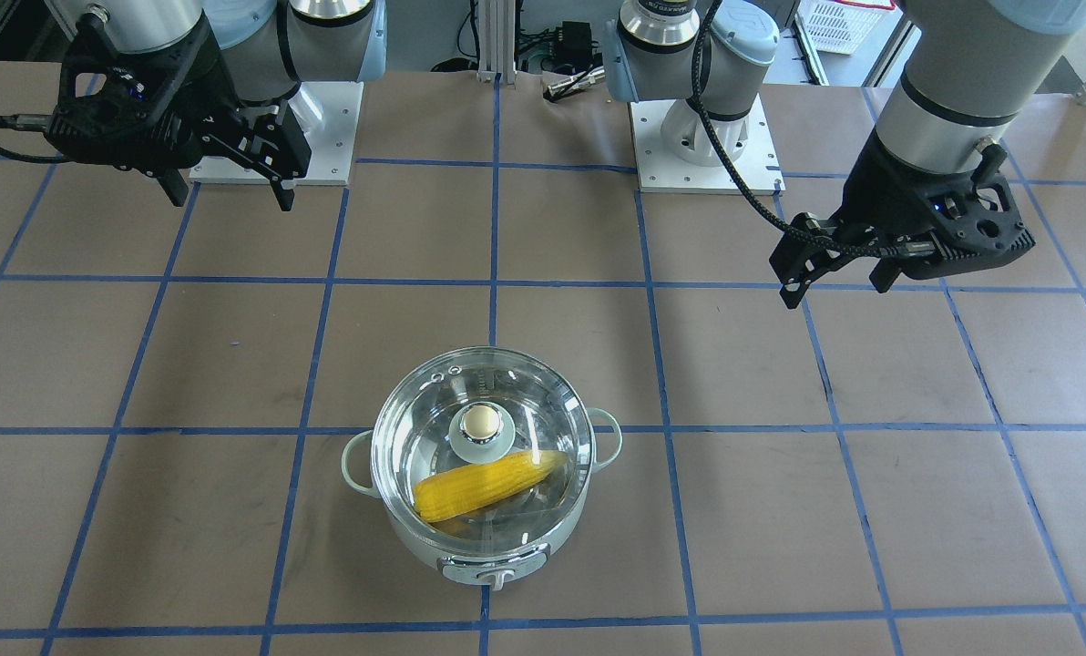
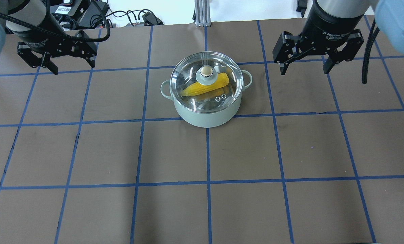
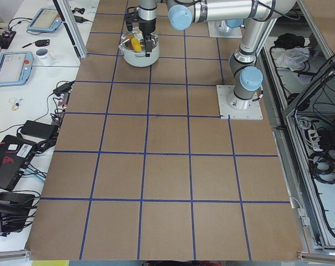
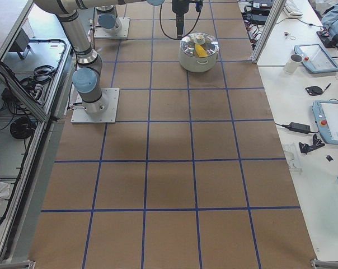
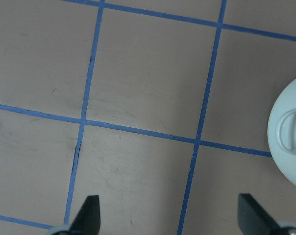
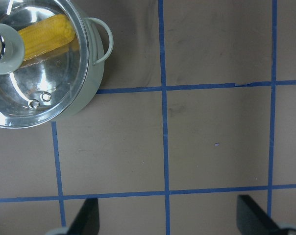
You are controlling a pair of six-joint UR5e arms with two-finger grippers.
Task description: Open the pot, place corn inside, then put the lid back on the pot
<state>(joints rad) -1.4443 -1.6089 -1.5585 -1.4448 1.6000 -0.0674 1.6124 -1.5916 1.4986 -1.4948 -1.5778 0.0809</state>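
Observation:
The mint-green pot point(image 1: 470, 547) stands on the table with the clear glass lid point(image 1: 425, 410) seated on it. The yellow corn point(image 1: 488, 483) lies inside, seen through the glass. In the overhead view the pot point(image 2: 205, 115), lid point(image 2: 188, 69) and corn point(image 2: 205, 87) sit at the table's far middle. My left gripper point(image 2: 74, 67) is open and empty, raised well to the pot's left. My right gripper point(image 2: 304, 72) is open and empty, raised to the pot's right. The right wrist view shows the lid point(image 6: 50, 73) and corn point(image 6: 42, 36). The left wrist view shows only the pot's edge point(image 5: 290, 137).
The brown table carries a blue tape grid. The two arm bases point(image 1: 274, 137) point(image 1: 702, 146) stand at the robot's side of the table. Side benches with tablets point(image 3: 9, 66) and a mug point(image 4: 295, 63) lie beyond the table's far edge.

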